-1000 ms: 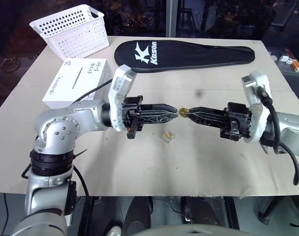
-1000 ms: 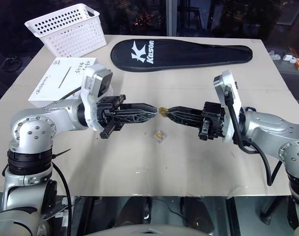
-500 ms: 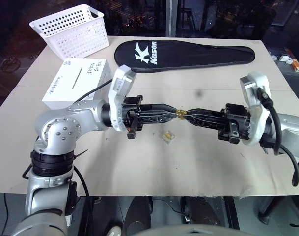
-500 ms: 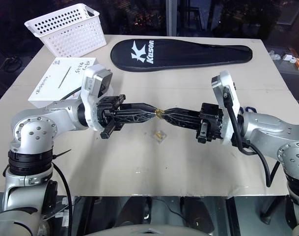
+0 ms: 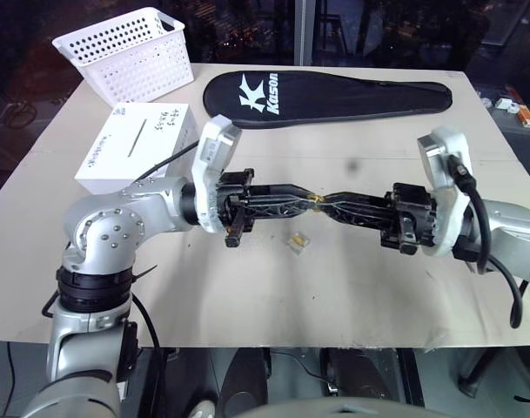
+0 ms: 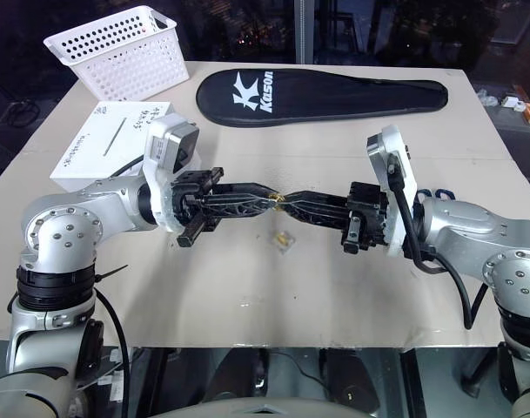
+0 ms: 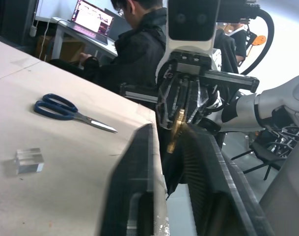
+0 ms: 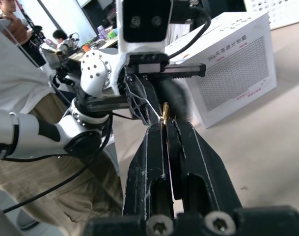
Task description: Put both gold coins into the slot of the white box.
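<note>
Both pincers are meeting tip-to-tip mid-air over the tabletop [image 5: 352, 270], left pincer [image 5: 306, 196] & right pincer [image 5: 327, 203] each pinching the same gold coin [image 5: 318, 201]. Small clear block [image 5: 297, 240] is lying below; white box [image 5: 138, 144] is sitting well apart. Risk: mistimed release, so coin's dropping.

Silver metal arms with round screw-dotted joints, white plastic wrist housings, black cables looping along the forearms. Long black ribbed two-finger tools: left gripper [image 5: 306, 193], right gripper [image 5: 327, 204]. Two bright screws at one finger base.
</note>
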